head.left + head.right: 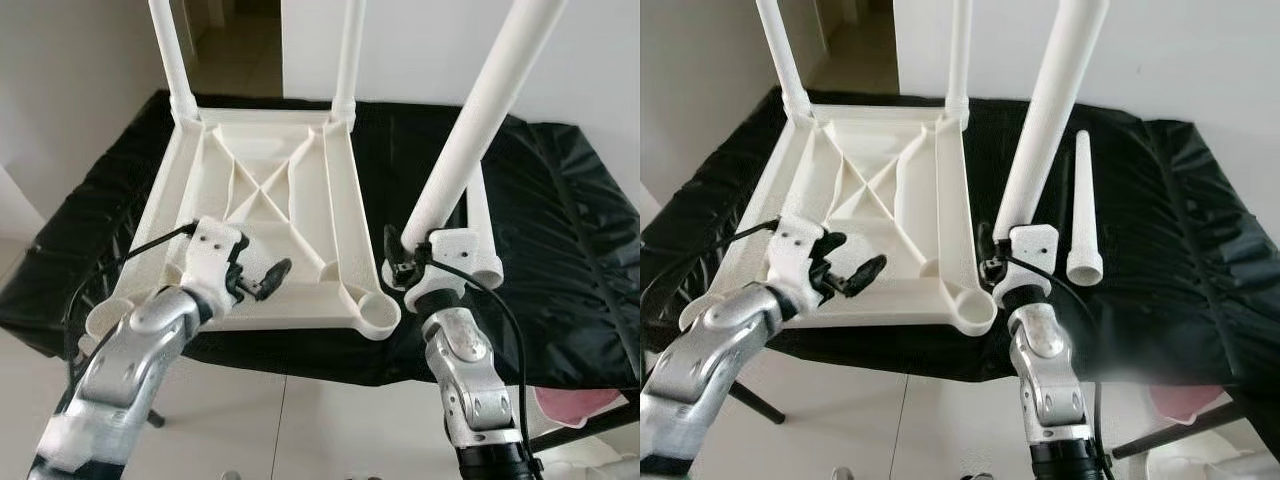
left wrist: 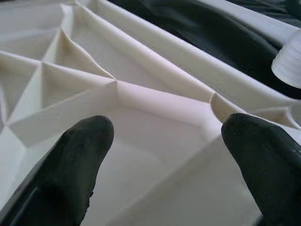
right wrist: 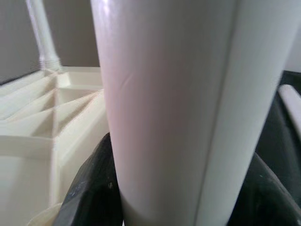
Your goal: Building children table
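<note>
My right claw (image 1: 1002, 262) is clamped around the lower end of a white table leg (image 1: 1048, 110), which leans up and away from me with its foot hanging just beside the near right corner of the upturned tabletop (image 1: 270, 190). That tabletop lies ribs-up on the desk (image 1: 560, 230), which is draped in black cloth. Two legs already stand in the far corner sockets, and a fourth leg (image 1: 1082, 205) lies loose on the cloth to the right. The open socket (image 1: 378, 313) at the near right corner sits just left of the leg I hold.

My left claw (image 1: 262, 281) hangs over the near edge of the tabletop with its fingers (image 2: 80, 155) spread apart and nothing between them.

The leg looks like hollow moulded plastic: light, stiff and smooth, so probably slippery in a round grip. I judge that holding it low, as now, gives control over the end that must enter the socket, though the long top may sway. The tabletop seems light enough to slide on the cloth, so my left claw would best press on a rib or the rim near that corner.
</note>
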You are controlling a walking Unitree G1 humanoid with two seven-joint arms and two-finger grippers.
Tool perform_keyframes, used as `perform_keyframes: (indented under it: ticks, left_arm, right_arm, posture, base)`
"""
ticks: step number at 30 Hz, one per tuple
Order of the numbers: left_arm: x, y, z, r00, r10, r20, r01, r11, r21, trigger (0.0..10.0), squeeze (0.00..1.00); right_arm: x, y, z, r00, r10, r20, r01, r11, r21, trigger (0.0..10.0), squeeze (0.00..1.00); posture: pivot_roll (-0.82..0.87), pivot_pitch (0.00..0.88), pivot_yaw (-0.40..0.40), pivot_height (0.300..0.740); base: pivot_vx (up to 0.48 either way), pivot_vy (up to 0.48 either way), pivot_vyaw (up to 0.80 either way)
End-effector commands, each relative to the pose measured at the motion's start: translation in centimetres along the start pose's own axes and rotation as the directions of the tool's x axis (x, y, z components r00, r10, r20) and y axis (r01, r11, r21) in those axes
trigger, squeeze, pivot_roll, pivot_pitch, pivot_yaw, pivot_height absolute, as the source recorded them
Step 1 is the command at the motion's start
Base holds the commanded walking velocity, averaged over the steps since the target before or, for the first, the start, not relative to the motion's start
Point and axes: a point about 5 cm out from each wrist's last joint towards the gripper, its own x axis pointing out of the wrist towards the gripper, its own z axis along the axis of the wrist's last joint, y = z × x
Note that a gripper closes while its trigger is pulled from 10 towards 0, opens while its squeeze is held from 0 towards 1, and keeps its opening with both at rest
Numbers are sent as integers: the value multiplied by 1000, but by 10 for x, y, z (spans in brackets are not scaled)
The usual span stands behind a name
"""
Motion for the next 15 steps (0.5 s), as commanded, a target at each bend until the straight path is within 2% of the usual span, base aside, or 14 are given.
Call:
perform_keyframes:
  ticks: [1, 3, 5, 10, 15]
  left_arm:
    - [-2, -15, 3, 979, -202, 16, 202, 979, 13, 10000, 0]
    - [-10, -28, -4, 959, -280, -40, 282, 957, 73, 10000, 0]
    - [-12, -32, -8, 952, -299, -66, 304, 949, 86, 10000, 0]
    - [-9, -39, -11, 966, -254, -39, 255, 967, 21, 10000, 0]
    - [-10, -45, -9, 974, -227, -6, 227, 974, 2, 10000, 0]
  right_arm:
    - [-2, 2, 4, 999, 20, 25, -20, 1000, 10, 10000, 0]
    - [-5, 5, 4, 999, 46, 28, -46, 999, 14, 10000, 0]
    - [-7, 6, 4, 998, 58, 25, -58, 998, 15, 10000, 0]
    - [-17, 9, -1, 994, 110, 4, -111, 994, 16, 10000, 0]
    - [-23, 9, -4, 990, 144, -11, -144, 990, 12, 10000, 0]
  posture:
    - [23, 117, -4, 740]
    - [27, 120, -8, 740]
    - [27, 120, -8, 740]
    - [25, 116, -9, 740]
    - [23, 117, -7, 740]
  base:
    - [0, 0, 0]
    - [0, 0, 0]
    - [0, 0, 0]
    - [0, 0, 0]
    - [0, 0, 0]
